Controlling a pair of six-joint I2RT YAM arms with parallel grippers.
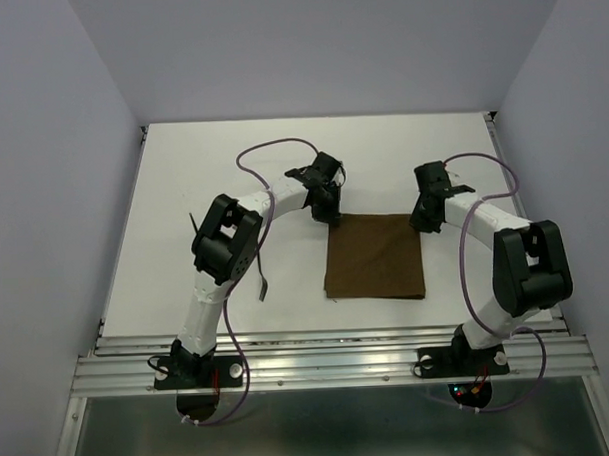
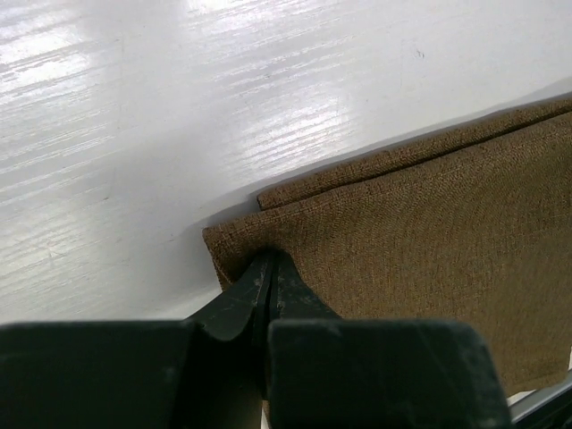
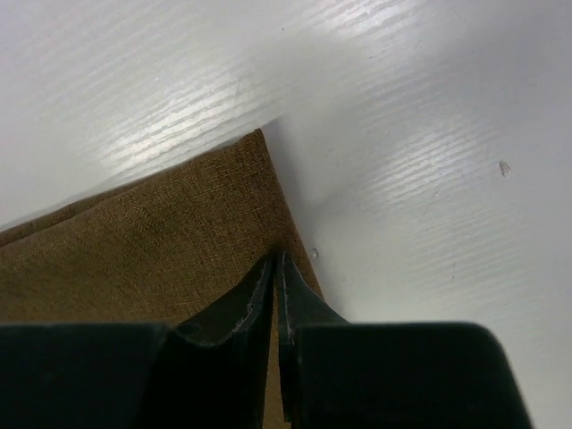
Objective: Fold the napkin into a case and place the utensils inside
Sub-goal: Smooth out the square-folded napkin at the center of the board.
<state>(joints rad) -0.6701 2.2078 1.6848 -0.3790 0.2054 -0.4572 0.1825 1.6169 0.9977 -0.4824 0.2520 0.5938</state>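
Observation:
The dark brown napkin (image 1: 376, 258) lies flat in the middle of the table, folded into a rectangle of two layers. My left gripper (image 1: 334, 217) is at its far left corner. In the left wrist view the jaws (image 2: 271, 259) are shut on the upper layer's corner of the napkin (image 2: 429, 232), and the lower layer peeks out beyond it. My right gripper (image 1: 422, 224) is at the far right corner. In the right wrist view it (image 3: 279, 259) is shut on the napkin (image 3: 143, 250). One thin dark utensil (image 1: 262, 277) lies left of the napkin. Another thin dark piece (image 1: 193, 222) shows beside the left arm's elbow.
The left arm (image 1: 225, 251) arches over the utensils' area. The table's metal rail (image 1: 329, 357) runs along the near edge. Grey walls enclose the white table (image 1: 232, 170) on three sides.

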